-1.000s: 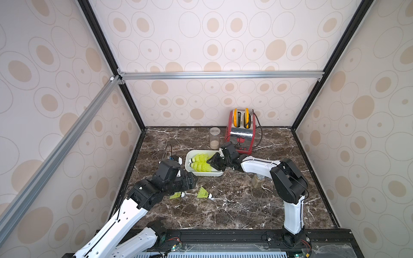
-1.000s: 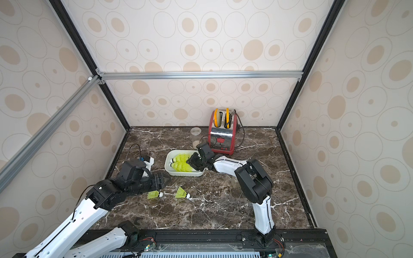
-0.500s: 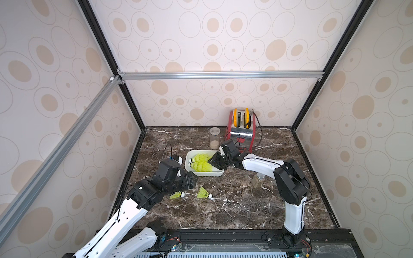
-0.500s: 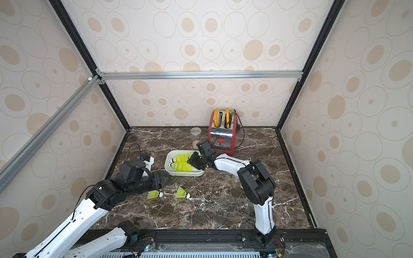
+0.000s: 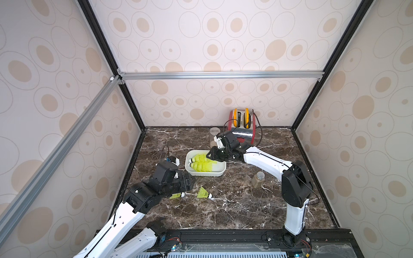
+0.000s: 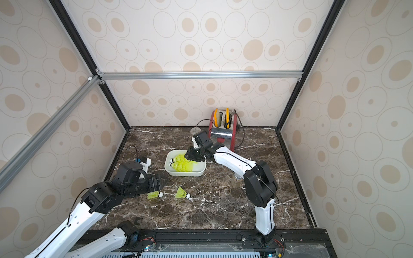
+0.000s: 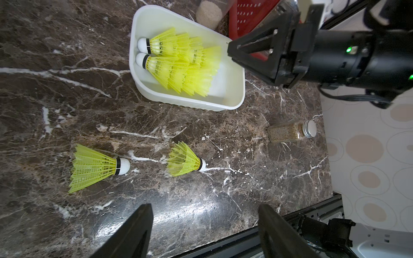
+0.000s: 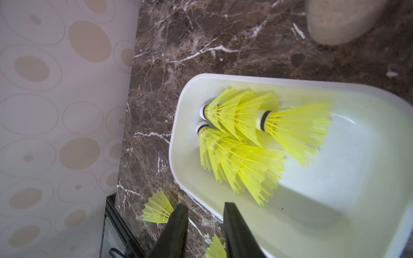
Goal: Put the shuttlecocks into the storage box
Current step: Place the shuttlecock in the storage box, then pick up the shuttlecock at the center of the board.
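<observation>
Two shuttlecocks point(image 7: 96, 169) lie loose near the worktop point(image 7: 201, 138) front-left corner, others stacked in the storage box point(image 7: 190, 105) (mid-worktop); left gripper point(image 7: 204, 207), jaws wide apart, is backing away; right gripper point(image 8: 204, 206) jaws narrowly apart, seemingly empty

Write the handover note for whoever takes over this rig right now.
Now: left gripper open, empty, above the table near two loose shuttlecocks.
The right gripper is slightly open, empty, over the box edge.
Done: nested shuttlecocks lie in the box.
Left: both loose ones go in.
</observation>
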Controlling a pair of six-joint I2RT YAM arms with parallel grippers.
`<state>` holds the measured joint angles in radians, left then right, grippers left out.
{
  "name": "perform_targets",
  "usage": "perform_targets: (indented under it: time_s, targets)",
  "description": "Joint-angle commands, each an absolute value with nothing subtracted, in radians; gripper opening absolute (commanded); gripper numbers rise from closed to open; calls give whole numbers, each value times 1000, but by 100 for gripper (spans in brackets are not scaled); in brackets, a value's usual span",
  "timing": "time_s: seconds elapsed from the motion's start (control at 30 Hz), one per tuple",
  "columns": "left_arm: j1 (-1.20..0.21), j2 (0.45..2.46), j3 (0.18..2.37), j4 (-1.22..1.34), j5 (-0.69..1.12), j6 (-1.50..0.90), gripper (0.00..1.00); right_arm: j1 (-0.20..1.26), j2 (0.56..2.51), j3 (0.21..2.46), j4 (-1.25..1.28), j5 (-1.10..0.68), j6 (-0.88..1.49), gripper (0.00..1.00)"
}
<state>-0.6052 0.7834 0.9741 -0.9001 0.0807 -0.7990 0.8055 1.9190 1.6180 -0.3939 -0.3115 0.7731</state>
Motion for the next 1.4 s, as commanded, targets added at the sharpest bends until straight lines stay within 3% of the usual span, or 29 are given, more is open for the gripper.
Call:
perform_targets:
  time_s: [0.0, 0.13, 0.3, 0.77, 1.07, 1.37]
  targets:
    - [-610, 735, 1024, -997, 46, -795, 77, 876, 1913, 1712, -631, -297, 366, 32]
    - [-611, 673, 1035, -1081, 38, -799, 77, 968, 1952, 1782, -850, -298, 44, 33]
    - [-612, 571, 1059, -1215, 1, -820, 76, 1042, 1998, 1796, -1009, -234, -103, 32]
    - [-611, 300, 1026, -1462, 36, -972, 75, 1238, 2237, 2103, -1195, 28, -164, 39]
    - [-611, 299, 1082, -1520, 38, -945, 76, 1278, 2382, 2265, -1270, 60, -132, 42]
    - [-611, 331, 1101, -1510, 40, -917, 76, 1278, 2397, 2246, -1302, 74, -117, 46]
